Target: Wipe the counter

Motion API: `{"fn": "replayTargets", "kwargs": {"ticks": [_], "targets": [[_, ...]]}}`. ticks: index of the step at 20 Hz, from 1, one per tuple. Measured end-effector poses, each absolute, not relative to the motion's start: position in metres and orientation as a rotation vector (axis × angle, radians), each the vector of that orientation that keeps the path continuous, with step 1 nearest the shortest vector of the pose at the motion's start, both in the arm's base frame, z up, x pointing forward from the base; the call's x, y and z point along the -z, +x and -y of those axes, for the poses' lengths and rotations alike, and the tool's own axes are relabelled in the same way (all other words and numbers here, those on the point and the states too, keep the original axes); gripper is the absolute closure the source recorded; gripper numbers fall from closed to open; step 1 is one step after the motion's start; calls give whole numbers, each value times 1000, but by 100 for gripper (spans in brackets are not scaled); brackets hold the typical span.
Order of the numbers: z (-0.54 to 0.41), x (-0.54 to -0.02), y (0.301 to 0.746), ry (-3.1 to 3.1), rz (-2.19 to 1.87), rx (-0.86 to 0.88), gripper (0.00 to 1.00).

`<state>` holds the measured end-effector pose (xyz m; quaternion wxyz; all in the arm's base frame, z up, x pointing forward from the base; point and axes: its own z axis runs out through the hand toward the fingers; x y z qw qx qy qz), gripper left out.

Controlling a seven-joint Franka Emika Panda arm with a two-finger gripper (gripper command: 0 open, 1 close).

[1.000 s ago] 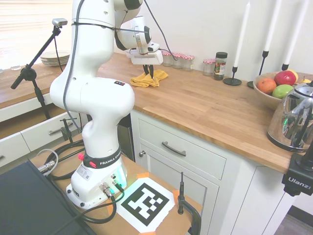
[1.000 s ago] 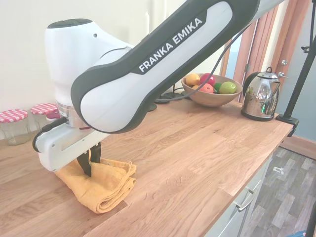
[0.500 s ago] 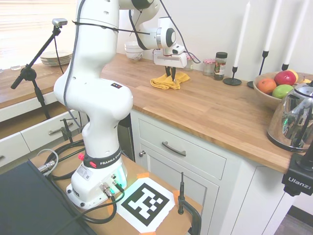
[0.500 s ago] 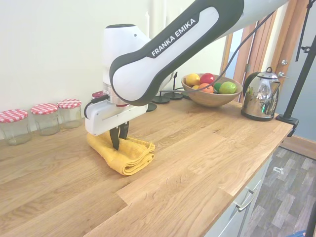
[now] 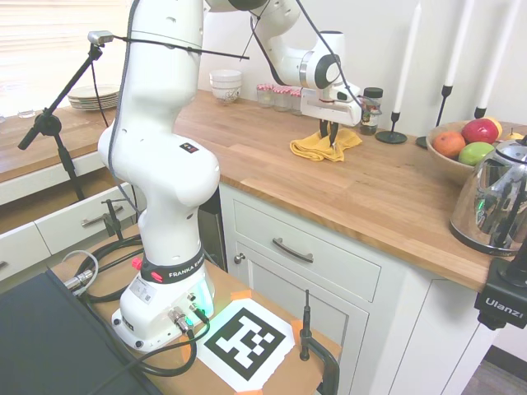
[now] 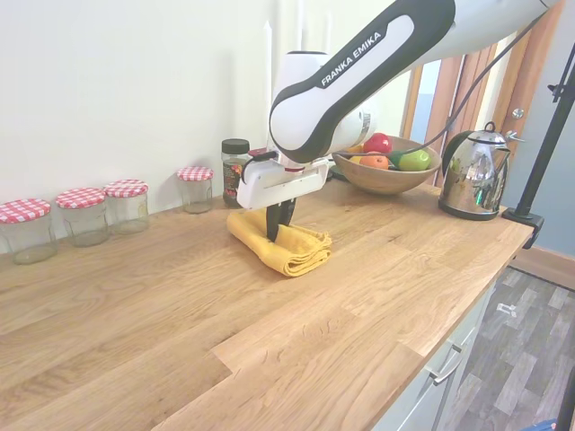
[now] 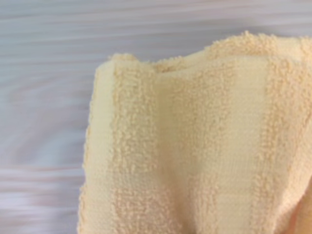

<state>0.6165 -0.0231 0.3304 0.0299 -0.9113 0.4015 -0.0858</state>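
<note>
Yellow folded terry cloth (image 6: 280, 246) lies bunched on the long warm-brown butcher-block counter (image 6: 377, 296), and the white arm's two-finger gripper (image 6: 275, 230) points straight down, its dark fingers pinching the cloth and pressing it to the wood. Just behind stand a dark-lidded spice jar (image 6: 235, 171) and red-checked glass jars (image 6: 83, 214); a wooden fruit bowl (image 6: 386, 178) sits further along.

The wrist view blurs the counter (image 7: 44, 58) into streaks and cuts off the yellow towel (image 7: 195, 146) at its edges.

counter (image 6: 377, 269): matt plank wood | cloth (image 6: 292, 247): rough yellow terry | kettle (image 6: 473, 172): glossy metal | jars (image 6: 83, 215): clear glass
</note>
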Motion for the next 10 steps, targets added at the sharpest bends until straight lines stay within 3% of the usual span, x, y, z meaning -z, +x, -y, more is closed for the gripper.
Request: {"fn": "replayTargets", "kwargs": {"ticks": [10], "targets": [[136,-328,598,-2716,-1342,262,100]]}}
